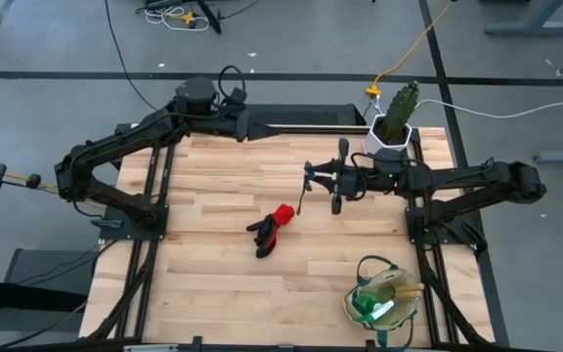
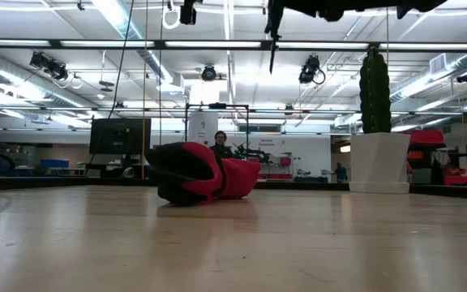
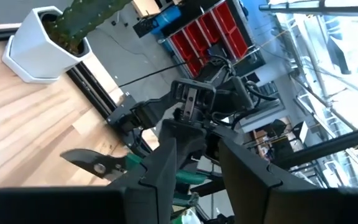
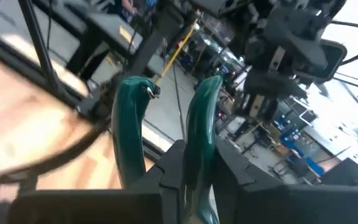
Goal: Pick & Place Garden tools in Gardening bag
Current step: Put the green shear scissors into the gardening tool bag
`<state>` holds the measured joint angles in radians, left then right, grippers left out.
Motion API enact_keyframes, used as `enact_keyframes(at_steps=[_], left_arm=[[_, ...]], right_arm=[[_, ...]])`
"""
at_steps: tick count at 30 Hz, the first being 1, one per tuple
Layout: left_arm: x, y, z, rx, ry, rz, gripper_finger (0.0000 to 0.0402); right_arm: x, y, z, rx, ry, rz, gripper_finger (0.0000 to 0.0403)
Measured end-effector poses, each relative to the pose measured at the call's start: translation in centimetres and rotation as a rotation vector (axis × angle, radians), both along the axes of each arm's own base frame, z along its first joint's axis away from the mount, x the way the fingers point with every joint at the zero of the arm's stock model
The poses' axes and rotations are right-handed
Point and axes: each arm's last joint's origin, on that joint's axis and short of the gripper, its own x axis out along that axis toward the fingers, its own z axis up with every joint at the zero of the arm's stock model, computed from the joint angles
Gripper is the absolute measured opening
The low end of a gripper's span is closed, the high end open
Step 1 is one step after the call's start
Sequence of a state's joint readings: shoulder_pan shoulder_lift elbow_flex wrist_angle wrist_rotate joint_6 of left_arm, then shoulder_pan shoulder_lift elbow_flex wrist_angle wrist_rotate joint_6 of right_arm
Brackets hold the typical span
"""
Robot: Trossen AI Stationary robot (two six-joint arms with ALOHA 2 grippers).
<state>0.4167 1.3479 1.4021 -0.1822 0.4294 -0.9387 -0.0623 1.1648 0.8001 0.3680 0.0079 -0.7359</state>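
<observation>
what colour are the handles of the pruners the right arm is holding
Green; the pruners' handles show best in the right wrist view, gripped by the right gripper.

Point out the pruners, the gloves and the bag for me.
pruners [image 4: 199, 112]: right wrist view, green handle.
gloves [image 1: 281, 215]: high view, red cuff.
bag [image 1: 354, 308]: high view, left rim.

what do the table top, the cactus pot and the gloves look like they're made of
Table top: pale wood, visible planks and grain, slight sheen. Pot: smooth white, ceramic or plastic, unclear which. Gloves: red and black, soft and crumpled, likely coated fabric.
</observation>
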Motion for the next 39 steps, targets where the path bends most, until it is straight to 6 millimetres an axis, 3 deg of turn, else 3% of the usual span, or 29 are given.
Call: enact_keyframes(at_steps=[11,21,31,39], left_arm=[[0.1,-0.3,0.0,0.061,-0.001,-0.016,0.0128],[0.6,-1.5,0.0,0.197,-0.001,-0.023,0.0128],[1.5,-4.5,0.1,0.455,-0.001,-0.029,0.0128],[2.1,-7.6,0.8,0.604,-0.092,-0.078,0.0128]], right_arm=[[-2.2,1.9,2.2,0.259,-0.093,0.082,0.0051],[-5.9,2.7,3.9,0.456,-0.097,0.133,0.0051],[-9.5,3.1,5.4,0.522,-0.117,0.263,0.0057],[-10.9,3.3,6.1,0.605,-0.124,0.387,0.0054]])
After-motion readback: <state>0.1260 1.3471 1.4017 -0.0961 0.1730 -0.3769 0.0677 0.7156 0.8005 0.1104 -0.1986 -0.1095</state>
